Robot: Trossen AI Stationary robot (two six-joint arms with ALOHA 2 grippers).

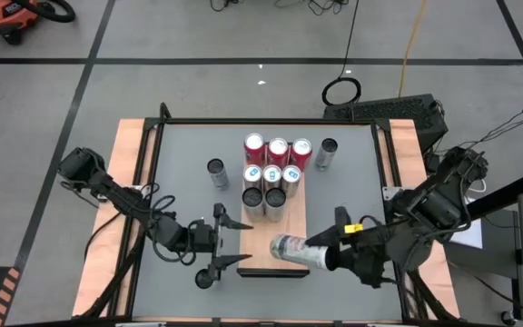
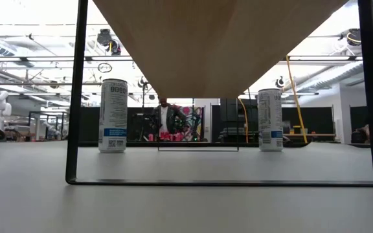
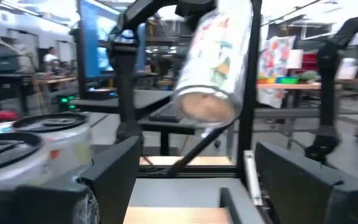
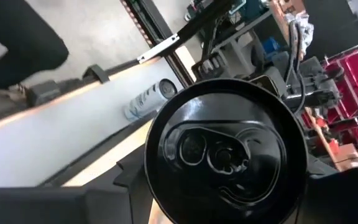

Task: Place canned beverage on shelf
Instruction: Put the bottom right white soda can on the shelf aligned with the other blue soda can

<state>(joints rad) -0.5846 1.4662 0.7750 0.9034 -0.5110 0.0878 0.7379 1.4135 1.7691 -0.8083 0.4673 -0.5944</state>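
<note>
A canned beverage [image 1: 296, 251] with a pale printed wall lies nearly level in the air over the near end of the shelf [image 1: 291, 213], with my right gripper [image 1: 330, 259] shut on it. Its dark top [image 4: 225, 149] fills the right wrist view, and its bottom [image 3: 207, 106] faces the left wrist camera. Several cans [image 1: 271, 173] stand upright on the shelf's far half. My left gripper [image 1: 237, 242] stands open at the shelf's near left corner, with nothing between its fingers [image 3: 114, 168]. My right gripper pinches the can's side wall near its top end [image 1: 319, 259] between the two fingers. The fingers come from the table's right, roughly level and along the can. The can is lifted clear of the shelf, tilted, its bottom end toward the left gripper.
Two loose cans stand on the grey table, one left of the shelf [image 1: 217, 173] and one right of it [image 1: 327, 154]; the low view shows them [image 2: 113, 115] [image 2: 270, 120] beyond the shelf's dark leg frame [image 2: 76, 97]. The shelf's near half is bare wood.
</note>
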